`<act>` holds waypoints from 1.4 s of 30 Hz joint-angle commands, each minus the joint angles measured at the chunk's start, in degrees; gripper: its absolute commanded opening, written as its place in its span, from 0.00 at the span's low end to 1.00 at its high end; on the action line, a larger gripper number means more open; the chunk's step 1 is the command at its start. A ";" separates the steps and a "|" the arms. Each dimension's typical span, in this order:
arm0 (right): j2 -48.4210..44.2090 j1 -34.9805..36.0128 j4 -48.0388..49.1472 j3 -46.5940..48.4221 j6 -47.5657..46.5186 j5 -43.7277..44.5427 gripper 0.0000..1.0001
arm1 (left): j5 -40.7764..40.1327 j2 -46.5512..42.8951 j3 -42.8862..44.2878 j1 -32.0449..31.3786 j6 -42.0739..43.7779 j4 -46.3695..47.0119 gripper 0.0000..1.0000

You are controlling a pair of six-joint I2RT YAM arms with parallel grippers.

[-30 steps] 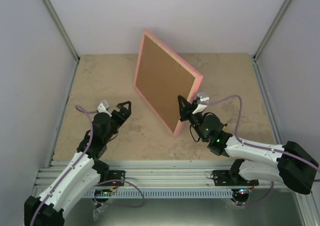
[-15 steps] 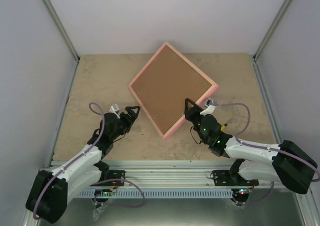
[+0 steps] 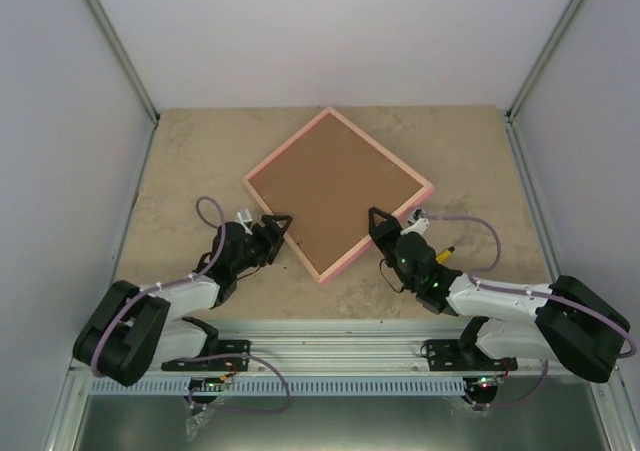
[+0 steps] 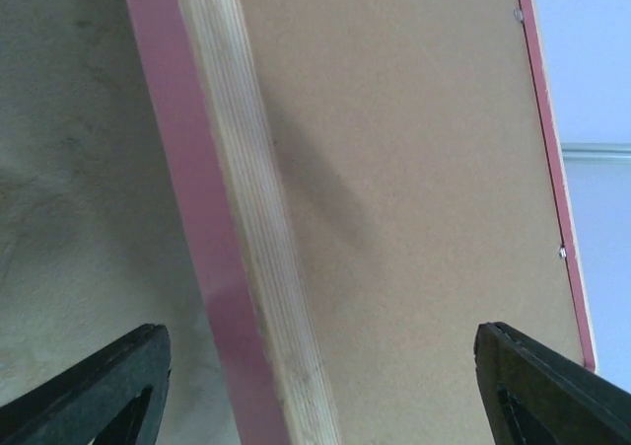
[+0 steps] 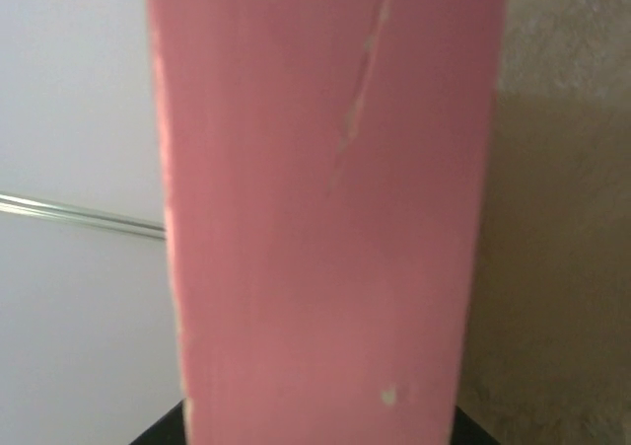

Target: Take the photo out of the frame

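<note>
Right claw [image 3: 377,219] clamped on the pink near edge of the frame [image 3: 335,186], which extends ahead of it, brown back up, over the worktop [image 3: 200,161]. Left claw [image 3: 278,223], fingers apart, sits at the adjacent near edge; contact cannot be told.

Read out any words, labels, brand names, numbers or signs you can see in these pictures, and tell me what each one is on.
No text: nothing can be read in any view.
The frame shows only its plain brown back, which bears no label or stamp.
Its pink edge shows scuffs only, in a blurred close view, with no lettering.
</note>
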 commanded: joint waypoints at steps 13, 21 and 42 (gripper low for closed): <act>2.32 0.17 -9.88 1.63 9.16 -3.70 0.14 | 2.06 4.75 -1.87 0.13 -1.73 13.41 0.32; 0.04 0.11 -11.12 0.36 5.90 -4.00 0.45 | 1.32 2.66 -1.55 0.10 -0.55 11.04 0.10; -8.26 -25.10 -34.45 7.93 -46.07 -27.90 0.97 | 3.82 -1.59 10.67 3.71 19.54 -16.72 0.00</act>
